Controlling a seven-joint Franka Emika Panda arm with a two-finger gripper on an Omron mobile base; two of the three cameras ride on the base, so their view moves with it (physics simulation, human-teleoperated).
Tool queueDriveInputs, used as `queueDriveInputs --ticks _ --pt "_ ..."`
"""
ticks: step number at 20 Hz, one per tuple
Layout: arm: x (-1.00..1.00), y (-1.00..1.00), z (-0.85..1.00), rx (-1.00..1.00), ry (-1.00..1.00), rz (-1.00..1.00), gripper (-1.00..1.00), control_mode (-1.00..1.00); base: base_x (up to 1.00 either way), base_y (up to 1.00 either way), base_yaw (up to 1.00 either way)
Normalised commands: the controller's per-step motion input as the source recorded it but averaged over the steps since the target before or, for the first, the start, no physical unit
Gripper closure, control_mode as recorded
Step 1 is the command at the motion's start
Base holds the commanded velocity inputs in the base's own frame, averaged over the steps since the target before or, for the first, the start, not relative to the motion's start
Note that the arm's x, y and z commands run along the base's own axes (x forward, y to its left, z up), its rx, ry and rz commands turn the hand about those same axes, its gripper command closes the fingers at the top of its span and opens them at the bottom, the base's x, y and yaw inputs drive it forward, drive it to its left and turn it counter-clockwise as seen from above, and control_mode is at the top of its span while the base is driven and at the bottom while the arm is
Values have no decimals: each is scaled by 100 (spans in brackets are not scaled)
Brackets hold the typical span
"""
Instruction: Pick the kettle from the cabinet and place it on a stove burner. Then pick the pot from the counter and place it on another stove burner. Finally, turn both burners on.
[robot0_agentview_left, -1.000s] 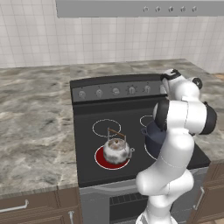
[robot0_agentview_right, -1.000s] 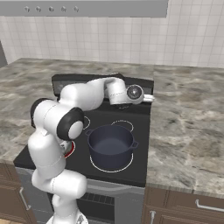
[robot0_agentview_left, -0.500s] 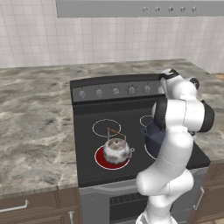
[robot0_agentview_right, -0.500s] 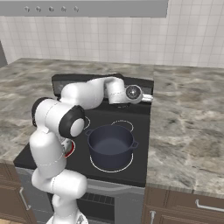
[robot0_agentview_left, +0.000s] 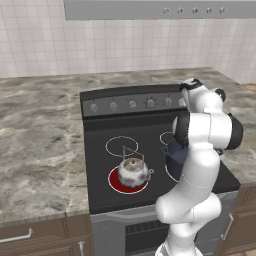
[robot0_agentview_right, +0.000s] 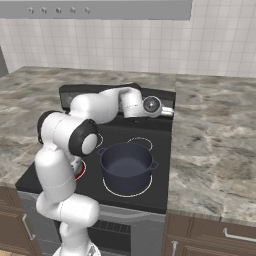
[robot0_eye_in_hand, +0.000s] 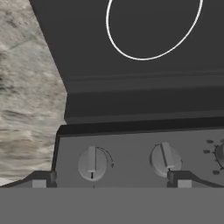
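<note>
Pincer (robot0_eye_in_hand: 109, 178) spread wide at the knobs (robot0_eye_in_hand: 92, 164) — pot (robot0_agentview_right: 126, 164) holds nothing.

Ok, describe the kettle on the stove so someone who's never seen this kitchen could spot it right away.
Look at the black glass stovetop set into the mottled grey-brown stone counter. On its front burner that glows red sits the small round silvery metal kettle with a thin arched brown handle. Its neighbour, the wide dark blue-grey pot, is larger, lidless and on an unlit ring.
</note>
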Motion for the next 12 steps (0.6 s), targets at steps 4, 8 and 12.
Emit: queueDriveInputs --ticks 4,8,12 --pt "12 1 0 3 0 0 -100 -100 0 0 0" --pt "6 5 0 0 0 0 -100 -100 0 0 0" --pt "2 0 0 0 0 0 -100 -100 0 0 0"
